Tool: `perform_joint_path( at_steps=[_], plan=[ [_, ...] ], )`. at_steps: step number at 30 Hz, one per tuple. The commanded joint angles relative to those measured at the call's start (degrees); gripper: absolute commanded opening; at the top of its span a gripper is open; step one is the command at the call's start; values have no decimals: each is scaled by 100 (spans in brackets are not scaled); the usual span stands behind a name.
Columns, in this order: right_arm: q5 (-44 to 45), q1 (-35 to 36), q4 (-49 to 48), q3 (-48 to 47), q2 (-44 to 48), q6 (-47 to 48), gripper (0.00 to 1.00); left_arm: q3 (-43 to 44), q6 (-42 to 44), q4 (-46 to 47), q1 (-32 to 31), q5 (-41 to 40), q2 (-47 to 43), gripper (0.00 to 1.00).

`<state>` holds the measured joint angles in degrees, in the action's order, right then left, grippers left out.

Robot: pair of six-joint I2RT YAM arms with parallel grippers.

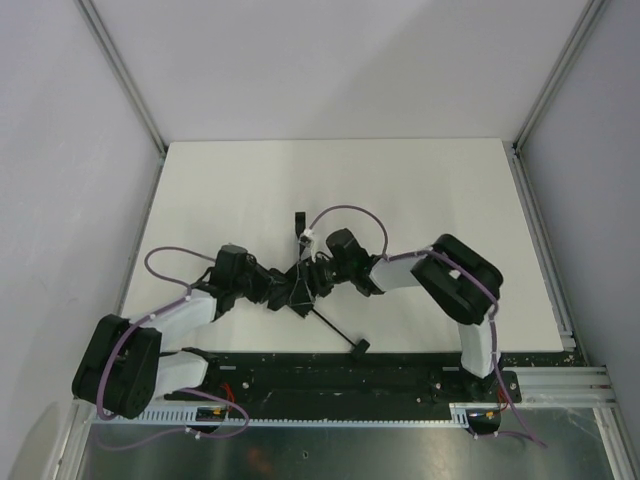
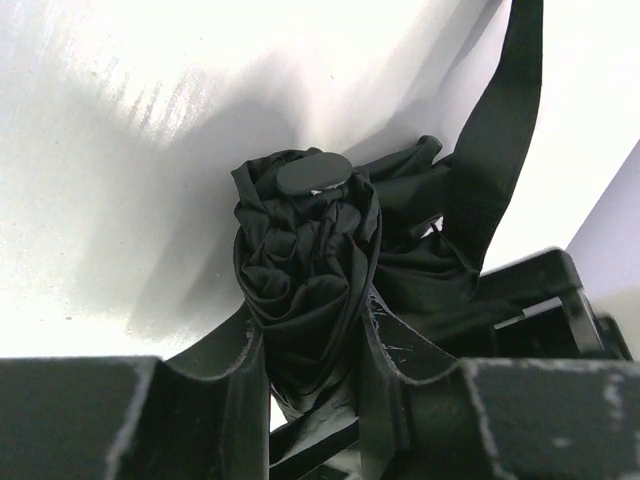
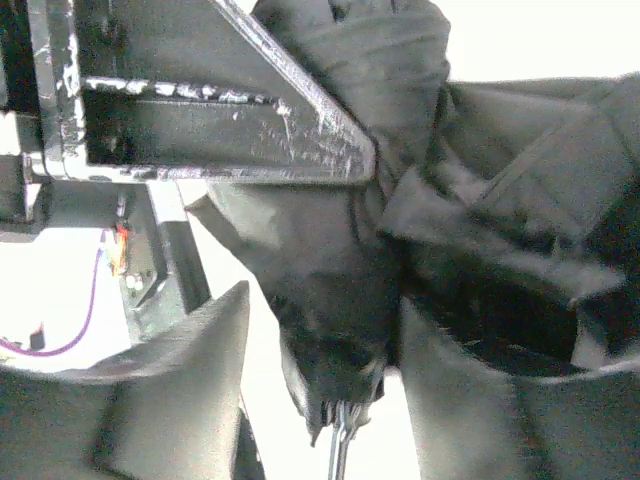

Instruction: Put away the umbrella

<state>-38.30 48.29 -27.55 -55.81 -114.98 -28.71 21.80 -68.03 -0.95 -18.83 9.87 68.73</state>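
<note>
**A:** Where's the umbrella [image 2: 305, 260]?

**B:** Mid-bench [image 1: 400, 180], between the two arms. The canopy is bunched up, and the shaft [image 1: 330, 325] runs from it toward the near right. The handle [image 1: 358, 347] lies by the near edge.

**A:** Who has it?

**B:** The left end effector [image 2: 305, 370] clamps the bunched canopy below the tip cap [image 2: 313, 172], a finger pressed on each side. The right end effector [image 1: 322, 272] meets the bundle from the opposite side. One of its fingers looks clear of the cloth and the other is lost in folds, and it is opening, not gripping.

**A:** And next?

**B:** Probably the shaft. It slants toward the right arm's side, so that arm is nearer the handle.
</note>
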Motion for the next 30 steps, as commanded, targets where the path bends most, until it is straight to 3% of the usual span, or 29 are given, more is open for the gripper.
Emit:
perform_joint_path(
  at_steps=[1,4,10,16,21,24,30],
  plan=[
    [1503,254,2123,-123,916,1337,70,-213,555,-566,51,-799,242,0],
    [2500,539,2587,-305,1377,1966,76,-126,461,-728,50,-648,419,0],
    [4354,1385,2596,-469,1612,3149,80,125,262,-1201,54,-463,834,0],
    [5592,1991,2081,-728,1055,3826,79,192,210,-1402,45,-445,834,0],
    [6429,2346,1921,-1002,341,4249,72,239,130,-1540,44,-382,839,0],
    [6599,2396,1916,-1025,-22,4158,62,258,71,-1595,39,-331,850,0],
    [6231,2303,2353,-988,-340,3527,8,306,85,-1623,25,-320,724,0]
  ],
)
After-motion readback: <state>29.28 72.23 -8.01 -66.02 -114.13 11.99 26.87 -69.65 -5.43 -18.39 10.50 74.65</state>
